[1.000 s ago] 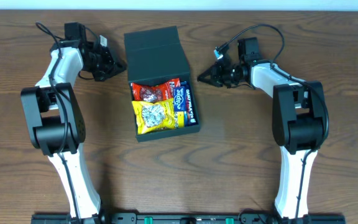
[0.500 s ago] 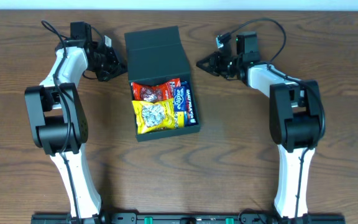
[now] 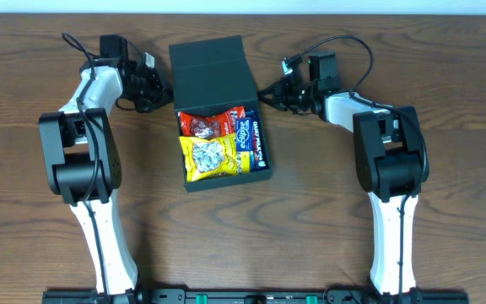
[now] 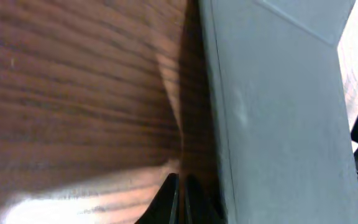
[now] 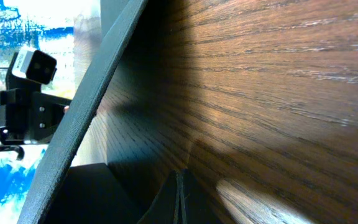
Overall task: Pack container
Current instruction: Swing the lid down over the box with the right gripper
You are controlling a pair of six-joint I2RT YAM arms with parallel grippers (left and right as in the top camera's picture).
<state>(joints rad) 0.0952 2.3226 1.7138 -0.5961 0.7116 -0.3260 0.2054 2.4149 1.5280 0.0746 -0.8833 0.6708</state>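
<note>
Wood table [image 3: 310, 211], box [image 3: 226, 183] at centre w/ snacks [image 3: 213, 156] in, lid [image 3: 212, 74] open flat toward far edge. L gripper [image 3: 163, 89] & R gripper [image 3: 262, 94] flank lid, each just beside a side edge. Both have fingers pressed together, empty.

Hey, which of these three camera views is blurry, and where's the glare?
Overhead: sharp, evenly lit, the dark teal-green square cardboard box clear. Left wrist: soft throughout, with a glare patch on the brown wooden table at lower left. Right wrist: wood grain crisp, upper left corner blown out.
</note>
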